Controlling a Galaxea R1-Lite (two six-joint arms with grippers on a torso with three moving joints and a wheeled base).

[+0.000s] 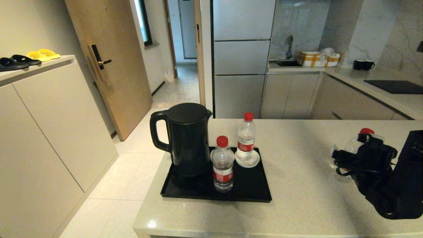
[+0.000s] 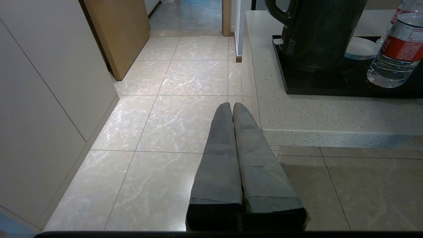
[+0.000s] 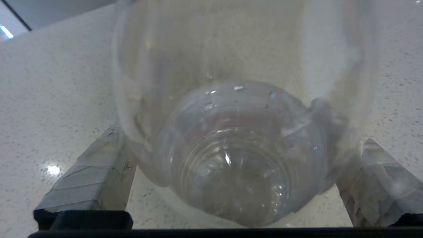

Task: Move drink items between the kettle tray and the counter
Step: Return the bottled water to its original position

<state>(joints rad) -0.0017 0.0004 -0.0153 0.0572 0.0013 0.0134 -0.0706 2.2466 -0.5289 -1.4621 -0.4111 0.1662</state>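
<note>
**Right gripper around a bottle on the counter**

The right gripper [image 3: 231, 185] sits low over the counter [image 1: 297, 185], fingers [image 3: 89, 178] spread either side of a bottle [image 3: 238, 148]; whether they touch it is unclear. The left gripper [image 2: 231, 107] hangs over the floor, fingers pressed together. Farther off, two bottles [image 1: 223, 168] [image 1: 246, 138] stand on the tray [image 1: 251, 188] beside the kettle [image 1: 186, 138].

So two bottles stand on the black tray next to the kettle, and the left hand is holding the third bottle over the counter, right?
Not quite: the right hand, not the left, has the third bottle between its fingers over the counter, as the head view shows. The left hand is shut and empty, down beside the counter. The two bottles do stand on the black tray beside the kettle.
</note>
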